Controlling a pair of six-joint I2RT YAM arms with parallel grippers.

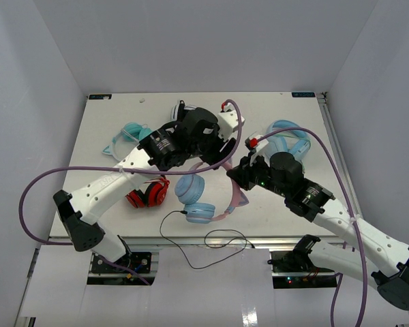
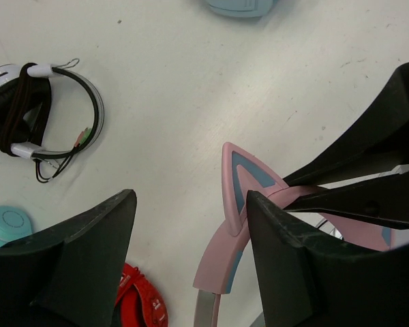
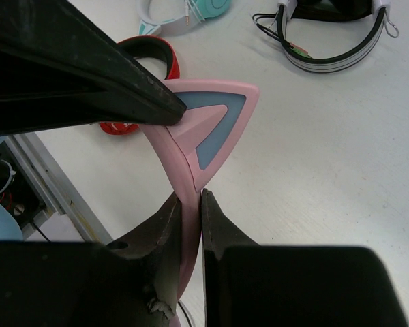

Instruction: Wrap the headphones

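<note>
the right gripper (image 3: 190,197) was pinched narrow on the pink band of the headphones (image 1: 196,201), just below one cat ear (image 3: 215,119), near the middle of the table (image 1: 109,116). the left gripper (image 2: 191,204) stood wide and empty, that ear just inside its right finger. the cable (image 1: 191,238) trailed off the near edge, apart from both. five pairs: this one, a red pair (image 1: 150,194), a teal pair (image 1: 128,135), a light blue pair (image 1: 290,136), a black-and-white pair (image 2: 41,112).

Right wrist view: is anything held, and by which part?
The right end effector pinches the headphones by the pink headband, just below a cat ear.
</note>
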